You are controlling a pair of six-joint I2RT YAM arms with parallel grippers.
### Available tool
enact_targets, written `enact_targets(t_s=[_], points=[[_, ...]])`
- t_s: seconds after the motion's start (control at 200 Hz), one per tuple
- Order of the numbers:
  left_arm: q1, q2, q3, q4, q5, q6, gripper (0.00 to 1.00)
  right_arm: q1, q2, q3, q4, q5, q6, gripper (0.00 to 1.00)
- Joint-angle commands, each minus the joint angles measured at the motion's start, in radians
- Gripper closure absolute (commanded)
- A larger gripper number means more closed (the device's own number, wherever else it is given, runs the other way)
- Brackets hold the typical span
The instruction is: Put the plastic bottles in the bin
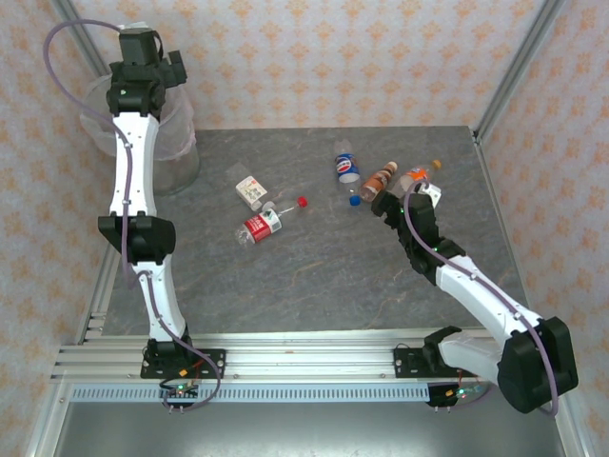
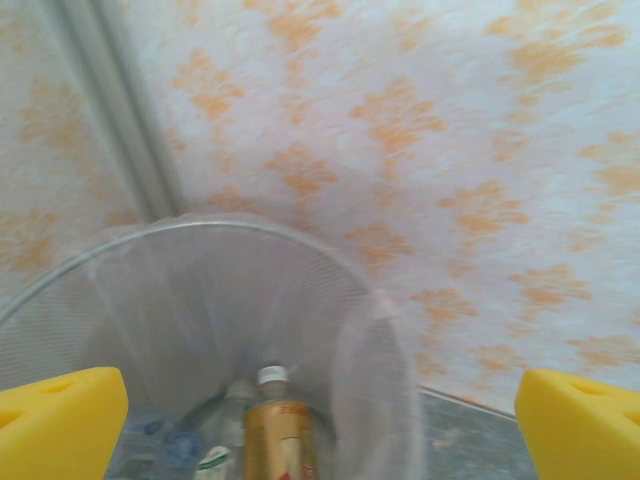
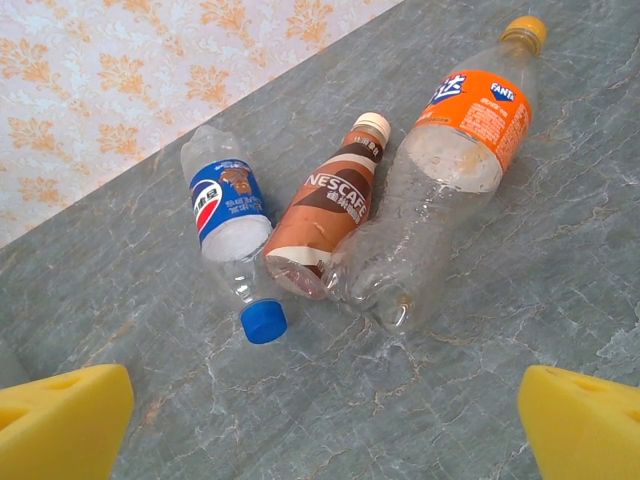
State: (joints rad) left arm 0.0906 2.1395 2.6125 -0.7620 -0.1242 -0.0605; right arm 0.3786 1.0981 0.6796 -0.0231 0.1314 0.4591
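Observation:
My left gripper (image 1: 152, 65) hangs open over the bin (image 1: 169, 152) at the far left, nothing between its yellow fingertips (image 2: 60, 425). Inside the bin (image 2: 200, 290) lie a gold-labelled bottle (image 2: 278, 430) with a white cap and other bottles beside it. On the table lie a blue-labelled bottle (image 3: 228, 212), a brown-labelled bottle (image 3: 330, 205) and an orange-labelled bottle (image 3: 455, 165), side by side and touching. My right gripper (image 3: 320, 425) is open just short of them, holding nothing. Further left lie a red-labelled bottle (image 1: 259, 227) and a white-labelled one (image 1: 251, 191).
A red cap (image 1: 303, 201) is on the red-labelled bottle. Patterned walls with metal posts (image 1: 509, 67) close the table at the back and sides. Grey tabletop (image 1: 314, 276) stretches bare between the bottles and the arm bases.

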Motion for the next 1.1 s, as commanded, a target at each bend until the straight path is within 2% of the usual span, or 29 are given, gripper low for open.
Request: enact_targets(t_s=[0.0, 0.12, 0.215, 0.35, 0.54, 0.706, 0.916, 1.096], points=[[-0.039, -0.042, 0.022, -0.037, 0.065, -0.014, 0.0, -0.007, 0.012, 0.005, 0.022, -0.002, -0.033, 0.01], [-0.082, -0.072, -0.014, -0.049, 0.092, -0.027, 0.0, -0.022, 0.04, 0.024, -0.009, -0.018, -0.061, 0.01], [-0.118, -0.127, -0.122, -0.01, 0.104, -0.03, 0.0, -0.044, 0.071, 0.049, -0.055, -0.023, -0.077, 0.01], [-0.161, -0.239, -0.344, 0.095, 0.108, -0.046, 0.0, -0.085, 0.119, 0.073, -0.094, -0.042, -0.067, 0.01], [-0.201, -0.42, -0.69, 0.296, 0.13, -0.142, 0.0, -0.154, 0.201, 0.123, -0.152, -0.081, 0.014, 0.01], [-0.208, -0.531, -0.905, 0.373, 0.223, -0.252, 0.0, -0.155, 0.279, 0.185, -0.212, -0.029, 0.067, 0.01], [-0.208, -0.684, -1.16, 0.459, 0.227, -0.338, 0.0, -0.156, 0.388, 0.257, -0.253, 0.03, 0.129, 0.01], [-0.208, -0.74, -1.239, 0.406, 0.179, -0.309, 0.0, -0.155, 0.508, 0.367, -0.325, 0.057, 0.209, 0.02]])
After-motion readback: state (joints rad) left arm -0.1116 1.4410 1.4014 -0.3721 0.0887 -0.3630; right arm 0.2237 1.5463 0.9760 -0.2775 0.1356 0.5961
